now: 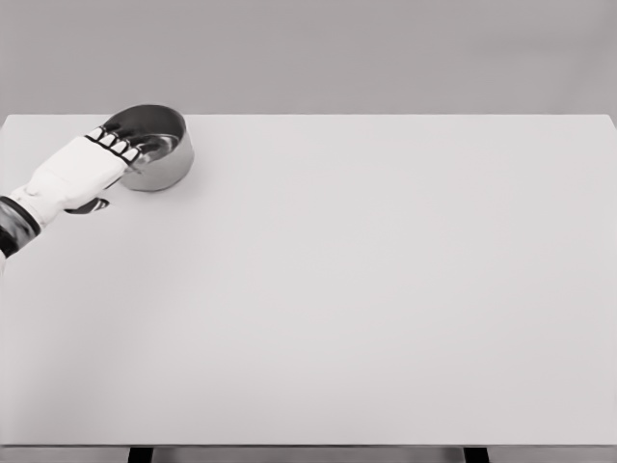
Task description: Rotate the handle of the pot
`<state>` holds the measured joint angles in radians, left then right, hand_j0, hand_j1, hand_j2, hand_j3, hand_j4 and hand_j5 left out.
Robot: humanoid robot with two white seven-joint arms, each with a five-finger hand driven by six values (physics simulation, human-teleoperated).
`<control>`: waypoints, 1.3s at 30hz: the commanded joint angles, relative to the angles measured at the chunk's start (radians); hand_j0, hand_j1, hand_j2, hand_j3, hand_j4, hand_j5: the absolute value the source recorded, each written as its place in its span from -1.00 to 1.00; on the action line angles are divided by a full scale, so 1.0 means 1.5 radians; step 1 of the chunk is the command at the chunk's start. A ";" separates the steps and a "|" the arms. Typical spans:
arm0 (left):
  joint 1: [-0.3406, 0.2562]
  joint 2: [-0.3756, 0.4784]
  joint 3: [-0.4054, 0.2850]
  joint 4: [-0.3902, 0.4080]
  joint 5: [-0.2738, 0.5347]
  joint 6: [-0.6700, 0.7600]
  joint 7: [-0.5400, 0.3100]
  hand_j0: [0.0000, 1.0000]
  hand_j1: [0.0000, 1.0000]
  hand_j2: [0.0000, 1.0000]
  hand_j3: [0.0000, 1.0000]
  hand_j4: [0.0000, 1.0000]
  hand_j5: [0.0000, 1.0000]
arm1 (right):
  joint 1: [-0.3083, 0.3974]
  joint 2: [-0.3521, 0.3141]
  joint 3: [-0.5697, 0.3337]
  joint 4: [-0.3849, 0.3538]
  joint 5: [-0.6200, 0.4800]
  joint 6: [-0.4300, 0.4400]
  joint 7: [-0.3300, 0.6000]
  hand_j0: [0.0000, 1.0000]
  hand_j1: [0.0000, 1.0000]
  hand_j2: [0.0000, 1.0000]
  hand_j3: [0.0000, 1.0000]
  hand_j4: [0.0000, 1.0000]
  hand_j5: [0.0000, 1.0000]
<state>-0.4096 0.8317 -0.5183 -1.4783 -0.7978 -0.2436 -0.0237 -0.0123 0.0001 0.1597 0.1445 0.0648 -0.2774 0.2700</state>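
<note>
A round steel pot (pixel 162 154) stands at the far left of the white table (pixel 366 289), close to the back edge. My left hand (pixel 120 147) comes in from the left edge and lies on the pot's near-left side. Its fingers (pixel 125 148) hook over the rim into the bowl. A short dark piece (pixel 93 204), the hand's thumb, sticks out under the palm; the rest of it is hidden by the hand. The right arm is out of view.
The table's back edge runs just behind the pot, and its left edge lies below my forearm (pixel 19 217). Dark table legs (pixel 141 454) show at the bottom.
</note>
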 commanded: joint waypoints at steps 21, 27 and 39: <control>0.000 0.006 0.020 0.045 0.000 0.005 0.005 1.00 1.00 1.00 1.00 1.00 1.00 | 0.000 0.000 0.000 0.000 0.001 0.000 0.000 1.00 1.00 1.00 1.00 1.00 1.00; 0.001 0.006 0.033 0.056 0.000 0.005 0.005 1.00 1.00 1.00 1.00 1.00 1.00 | 0.000 0.000 0.000 0.000 0.000 0.000 0.001 1.00 1.00 1.00 1.00 1.00 1.00; -0.002 0.006 0.047 0.080 -0.010 0.006 0.007 1.00 1.00 1.00 1.00 1.00 1.00 | 0.000 0.000 0.000 0.000 0.000 0.000 0.000 1.00 1.00 1.00 1.00 1.00 1.00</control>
<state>-0.4126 0.8394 -0.4502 -1.3660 -0.8136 -0.2346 -0.0153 -0.0123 0.0001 0.1597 0.1445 0.0648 -0.2774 0.2702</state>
